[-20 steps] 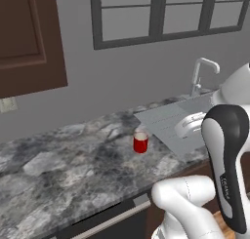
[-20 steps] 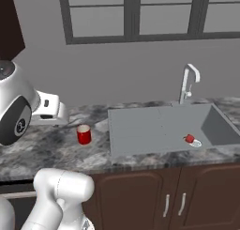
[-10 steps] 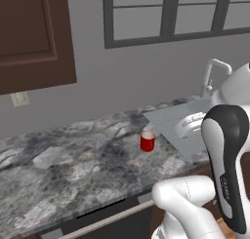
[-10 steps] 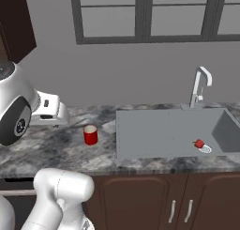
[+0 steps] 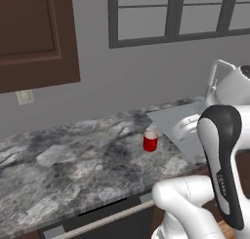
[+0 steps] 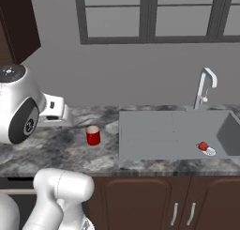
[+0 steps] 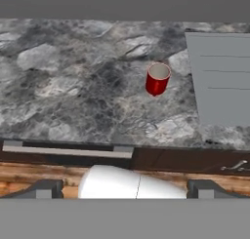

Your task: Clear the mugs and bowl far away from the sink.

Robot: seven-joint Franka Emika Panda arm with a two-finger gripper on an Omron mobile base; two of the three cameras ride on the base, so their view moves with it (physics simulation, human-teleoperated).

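My gripper [image 7: 125, 189] is spread wide, holding nothing, hanging back off the counter edge w/ the red mug [image 7: 157, 79] ahead at about 12 o'clock. Mug stands upright on the marbled grey countertop [image 7: 73, 87], just beside the sink [image 6: 173, 133] drainboard at its 3 o'clock, so prob too near; it needs shifting toward 9. A small red item [image 6: 203, 146] lies in the basin, can't tell what. Faucet [image 6: 205, 86] behind, window [image 6: 150, 13] above, dark wood cabinets [image 6: 140, 201] below
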